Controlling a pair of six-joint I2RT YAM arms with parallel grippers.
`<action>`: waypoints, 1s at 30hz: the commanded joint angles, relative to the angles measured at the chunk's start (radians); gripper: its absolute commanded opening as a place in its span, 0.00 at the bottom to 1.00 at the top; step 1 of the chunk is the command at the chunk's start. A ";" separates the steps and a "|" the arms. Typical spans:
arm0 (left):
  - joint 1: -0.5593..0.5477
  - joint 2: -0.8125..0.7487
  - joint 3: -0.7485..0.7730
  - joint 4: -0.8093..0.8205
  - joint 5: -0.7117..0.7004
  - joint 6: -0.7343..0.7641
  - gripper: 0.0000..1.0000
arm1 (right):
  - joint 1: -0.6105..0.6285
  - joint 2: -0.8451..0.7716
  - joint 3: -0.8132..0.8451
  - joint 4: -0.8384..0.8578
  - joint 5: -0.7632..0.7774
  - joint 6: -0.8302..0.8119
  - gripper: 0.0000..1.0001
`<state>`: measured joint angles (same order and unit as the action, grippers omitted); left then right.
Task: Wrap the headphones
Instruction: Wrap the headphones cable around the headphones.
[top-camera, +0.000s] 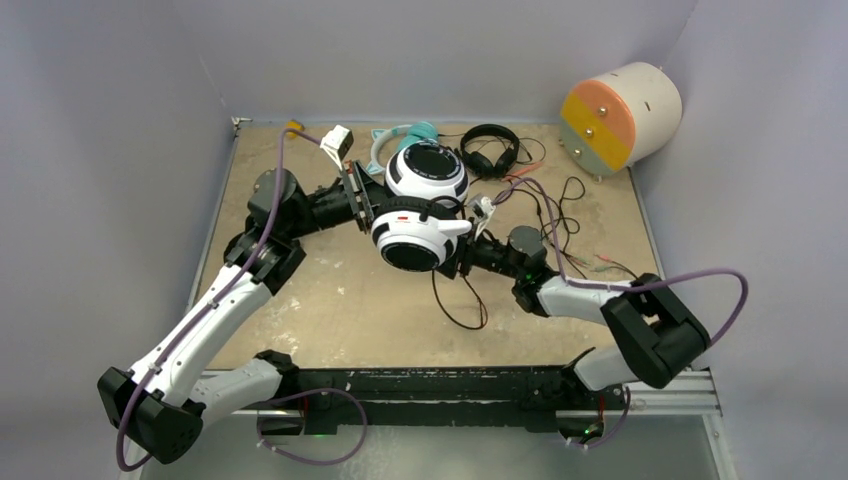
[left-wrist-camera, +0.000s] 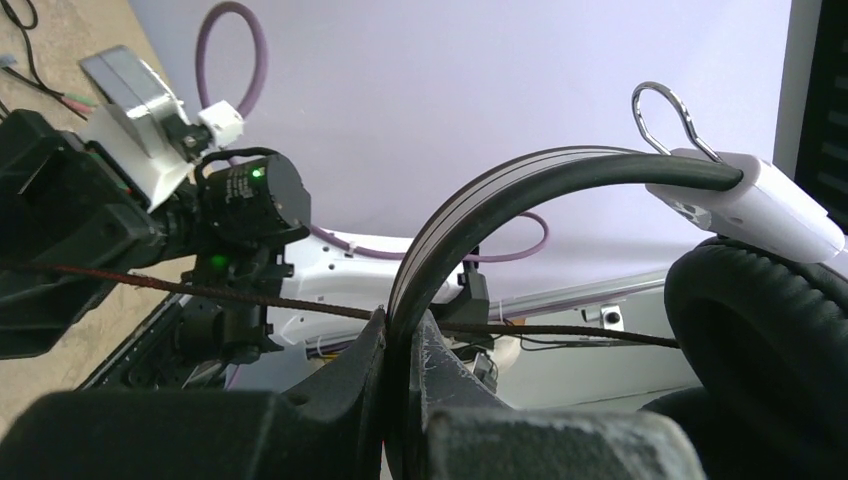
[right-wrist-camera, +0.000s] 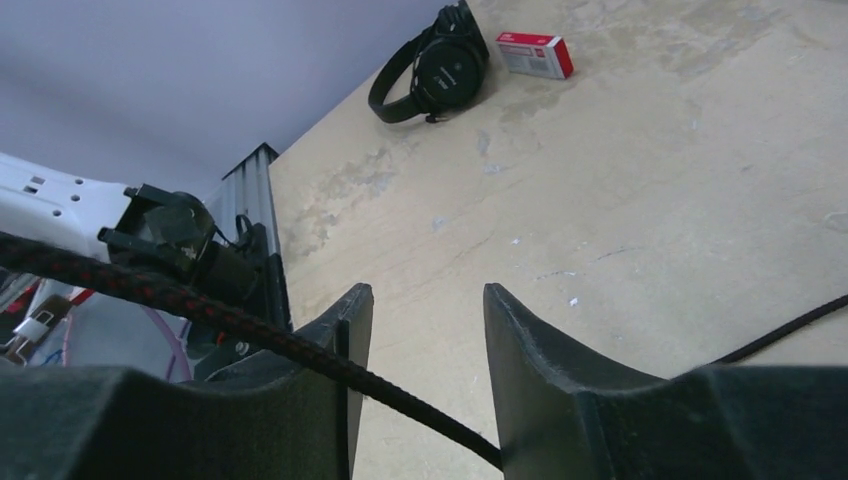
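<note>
The white-and-black headphones (top-camera: 420, 205) are held up at the table's middle, earcups stacked. My left gripper (top-camera: 362, 205) is shut on their black headband (left-wrist-camera: 470, 215); a black ear pad (left-wrist-camera: 770, 330) and white slider (left-wrist-camera: 760, 200) show at the right of the left wrist view. Their black-and-red braided cable (left-wrist-camera: 300, 303) runs across to my right gripper (top-camera: 468, 258). That gripper (right-wrist-camera: 425, 310) is open, and the cable (right-wrist-camera: 250, 335) lies across its left finger and through the gap. A loop of cable (top-camera: 460, 305) lies on the table.
A teal cat-ear headset (top-camera: 405, 135) and a black headset (top-camera: 490, 150) lie at the back. Loose thin cables (top-camera: 560, 210) spread at the right. A cream, orange and green cylinder (top-camera: 620, 115) lies at the back right. Another black headset (right-wrist-camera: 435, 65) and a red-and-white box (right-wrist-camera: 535, 55) lie on the table.
</note>
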<state>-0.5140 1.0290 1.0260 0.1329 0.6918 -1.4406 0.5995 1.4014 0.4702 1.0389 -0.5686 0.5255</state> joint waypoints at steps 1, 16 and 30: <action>-0.001 -0.006 0.079 0.040 0.002 -0.059 0.00 | 0.046 0.060 0.053 0.087 -0.043 0.026 0.44; 0.009 0.055 0.238 -0.432 -0.678 0.016 0.00 | 0.331 0.036 0.129 -0.359 0.249 -0.068 0.00; 0.006 0.031 0.154 -0.483 -1.121 0.091 0.00 | 0.592 0.090 0.433 -0.855 0.411 -0.226 0.00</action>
<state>-0.5110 1.0843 1.1465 -0.3679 -0.2714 -1.3415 1.1351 1.4700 0.7971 0.3542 -0.1967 0.3824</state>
